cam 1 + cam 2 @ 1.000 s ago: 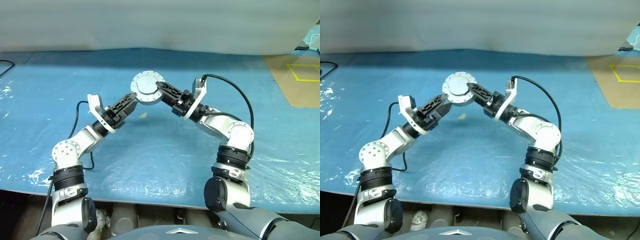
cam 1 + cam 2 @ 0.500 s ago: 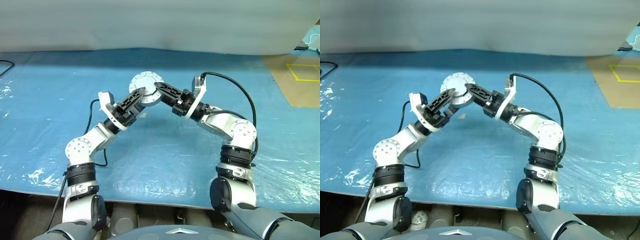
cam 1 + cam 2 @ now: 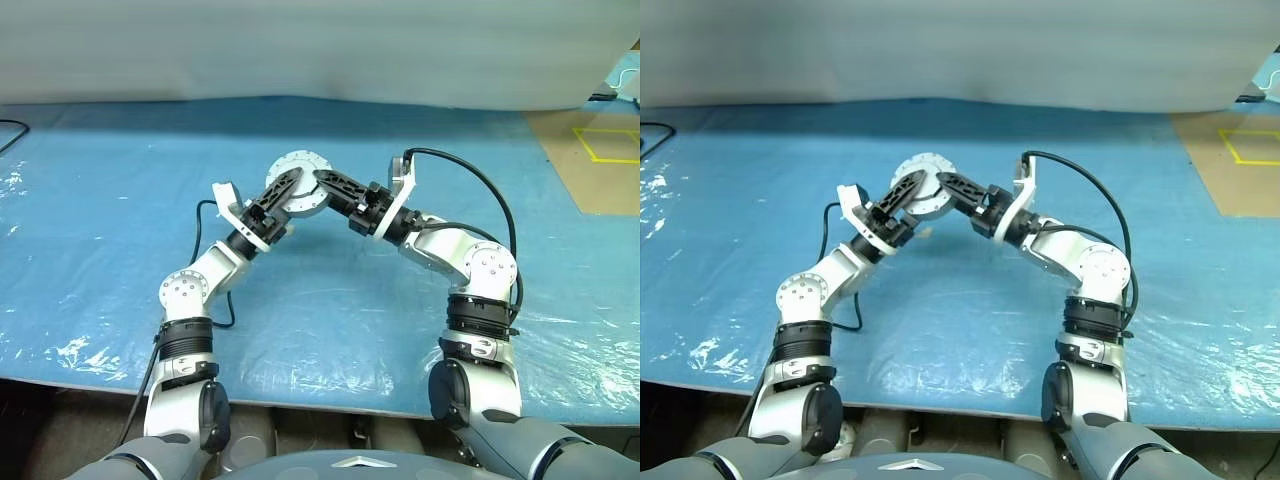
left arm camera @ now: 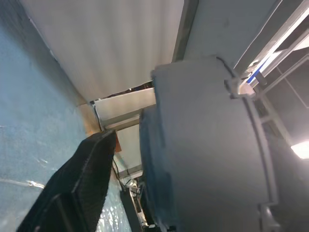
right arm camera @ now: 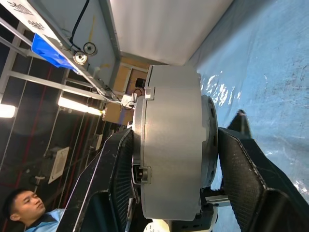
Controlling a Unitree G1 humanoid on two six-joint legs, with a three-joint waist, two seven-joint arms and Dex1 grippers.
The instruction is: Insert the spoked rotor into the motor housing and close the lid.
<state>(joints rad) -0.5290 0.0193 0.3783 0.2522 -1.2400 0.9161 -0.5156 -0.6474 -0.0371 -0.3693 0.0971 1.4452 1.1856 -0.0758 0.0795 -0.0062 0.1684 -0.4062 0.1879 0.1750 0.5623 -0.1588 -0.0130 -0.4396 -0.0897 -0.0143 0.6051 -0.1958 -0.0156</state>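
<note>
Holding the round grey metal motor housing (image 3: 297,181) up above the blue plastic-covered desk (image 3: 90,220), the right tool (image 3: 322,183) has one black finger on each flat face of the disc; the right wrist view shows the thick grey drum (image 5: 169,159) wedged between the two textured black fingers (image 5: 113,179). Its silver face with a ring of small bolts points up toward the head camera. The left tool (image 3: 285,183) reaches in from the other side, its fingers spread and set around the disc's left part, one black finger (image 3: 280,188) lying across the face. From the left wrist view, the housing (image 4: 203,145) sits just beside one black finger (image 4: 82,179); whether that tool grips it I cannot tell. A person's head (image 5: 21,205) shows at the edge of the right wrist view.
</note>
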